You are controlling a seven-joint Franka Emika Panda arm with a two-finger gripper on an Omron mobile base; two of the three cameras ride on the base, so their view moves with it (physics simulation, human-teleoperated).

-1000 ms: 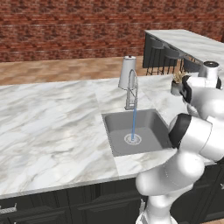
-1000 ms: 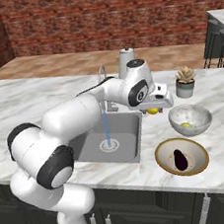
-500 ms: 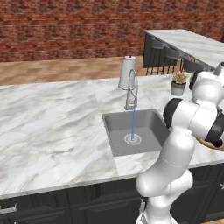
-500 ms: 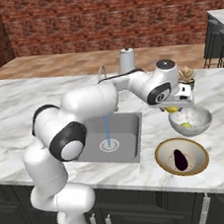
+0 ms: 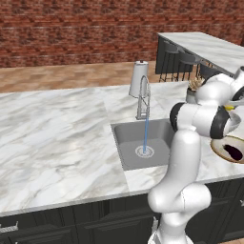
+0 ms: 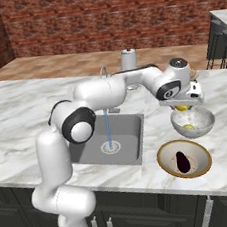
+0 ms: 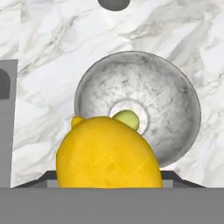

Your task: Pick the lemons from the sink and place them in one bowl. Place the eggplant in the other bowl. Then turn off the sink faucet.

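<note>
My gripper (image 6: 183,107) is shut on a bright yellow lemon (image 7: 109,153), held just above the near rim of the deep speckled grey bowl (image 7: 175,109). That bowl (image 6: 206,123) stands on the counter right of the sink (image 6: 129,133). A greenish lemon (image 7: 127,120) lies at the bowl's bottom. The dark eggplant (image 6: 182,161) lies in the shallow tan bowl (image 6: 164,155), closer to the counter's front edge. Water runs from the chrome faucet (image 5: 143,97) into the drain. The lemon sits between my fingers in the hand view.
A pale tapered cylinder (image 5: 139,78) stands behind the faucet. A small potted plant (image 5: 193,88) sits on the counter behind the grey bowl. My arm reaches from the left across the back of the sink. Dark stools stand by a second counter at the far right.
The arm has swung right from beside the sink to above the grey bowl, carrying the yellow lemon. The bowls, eggplant and running water are as before.
</note>
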